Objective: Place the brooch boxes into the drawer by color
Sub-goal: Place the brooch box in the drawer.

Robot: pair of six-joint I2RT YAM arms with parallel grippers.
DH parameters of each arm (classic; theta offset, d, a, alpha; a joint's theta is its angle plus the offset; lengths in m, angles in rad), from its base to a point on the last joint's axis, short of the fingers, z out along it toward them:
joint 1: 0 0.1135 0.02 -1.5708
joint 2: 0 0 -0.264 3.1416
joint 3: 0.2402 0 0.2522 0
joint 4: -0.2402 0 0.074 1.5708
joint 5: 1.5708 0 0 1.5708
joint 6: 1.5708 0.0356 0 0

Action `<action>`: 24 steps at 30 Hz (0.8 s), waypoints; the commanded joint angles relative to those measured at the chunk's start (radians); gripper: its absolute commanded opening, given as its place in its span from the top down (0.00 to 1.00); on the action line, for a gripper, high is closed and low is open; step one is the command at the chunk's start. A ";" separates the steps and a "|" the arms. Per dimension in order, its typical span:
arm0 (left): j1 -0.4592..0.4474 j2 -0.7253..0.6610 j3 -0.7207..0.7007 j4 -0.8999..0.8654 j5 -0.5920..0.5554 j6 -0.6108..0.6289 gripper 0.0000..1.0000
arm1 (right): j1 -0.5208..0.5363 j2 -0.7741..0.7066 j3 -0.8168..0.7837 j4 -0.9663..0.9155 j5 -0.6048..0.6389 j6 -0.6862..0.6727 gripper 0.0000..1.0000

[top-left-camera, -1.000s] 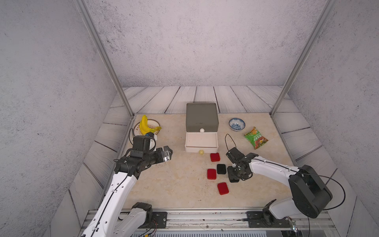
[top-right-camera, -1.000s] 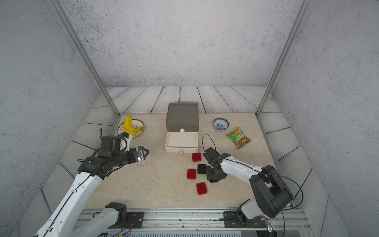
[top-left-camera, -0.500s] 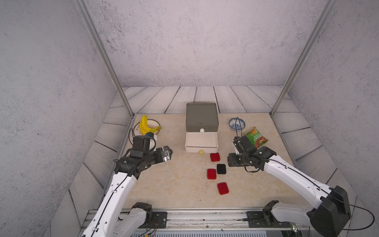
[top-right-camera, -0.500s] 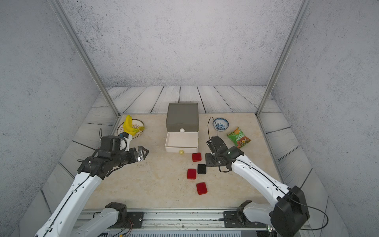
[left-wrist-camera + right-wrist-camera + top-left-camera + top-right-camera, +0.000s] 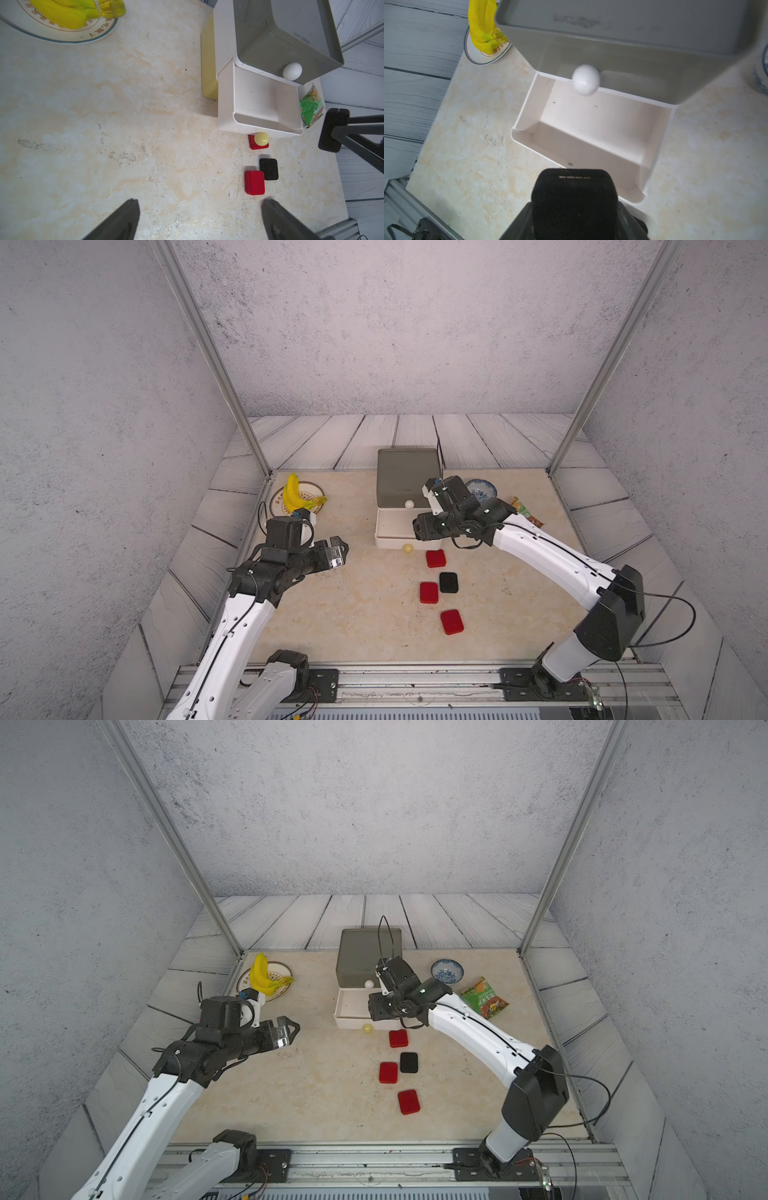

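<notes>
Right wrist: black box [image 5: 574, 197] in right gripper [image 5: 575, 225] over white tier [image 5: 656, 133]

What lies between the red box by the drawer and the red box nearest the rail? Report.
A black box beside another red box, in both top views.

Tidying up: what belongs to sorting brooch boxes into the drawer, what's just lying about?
Job: three red velvety boxes; loose black velvety box; gripped black velvety box in right gripper; tiered drawer chest.
Lying about: yellow bananas on plate; blue bowl; green snack packet.
</notes>
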 commanded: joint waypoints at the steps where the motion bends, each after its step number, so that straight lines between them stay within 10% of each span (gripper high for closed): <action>1: -0.004 -0.017 0.016 -0.023 -0.021 0.024 0.02 | 0.018 0.058 0.064 0.029 -0.014 0.009 0.62; 24: -0.003 -0.037 -0.002 -0.035 -0.039 0.044 0.02 | 0.038 0.309 0.206 0.109 0.051 0.049 0.63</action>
